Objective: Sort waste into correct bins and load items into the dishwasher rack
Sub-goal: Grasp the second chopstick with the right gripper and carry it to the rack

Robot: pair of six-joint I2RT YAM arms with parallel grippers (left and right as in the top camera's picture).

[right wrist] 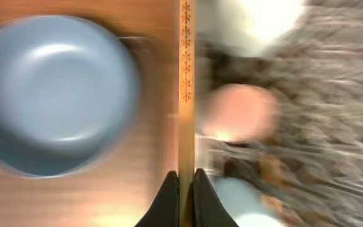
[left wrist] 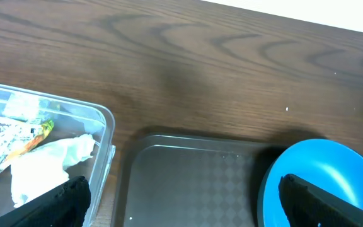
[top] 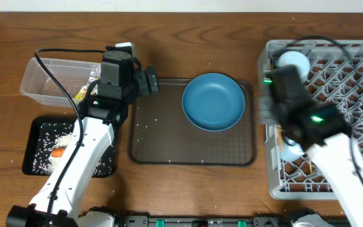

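- Overhead: the left claw (top: 149, 82) hovers at the corner of the dark brown rectangular serving tray (top: 194, 148) nearest the clear rectangular plastic tub (top: 43, 82). The large round blue plate (top: 213, 101) lies on that tray, off to the claw's other side.
- The shallow black rectangular tray (top: 33, 151) holds loose white rice grains (top: 46, 135) and an orange carrot (top: 58, 152). The right arm (top: 301, 120) is a blur over the left edge of the large square grey plastic rack (top: 358, 94). Its claw cannot be made out from here.
- Left wrist: the left claw (left wrist: 181, 211) stands wide, one finger at each lower corner, with nothing between them. The serving tray (left wrist: 188, 170) lies under the gap, the tub (left wrist: 106, 120) to one side and the plate (left wrist: 333, 164) to the other. Only here are the tub's contents plain: a crumpled white tissue (left wrist: 49, 164) and a small yellow-green wrapper (left wrist: 17, 135).
- Right wrist: blurred, but only this view shows the grip. The right claw (right wrist: 186, 180) is pinched tight on a slim wooden chopstick (right wrist: 186, 94), which runs straight out from the fingertips. The plate (right wrist: 55, 94) lies on one side, and a pink cup (right wrist: 238, 113) on the other, over the rack (right wrist: 333, 94).
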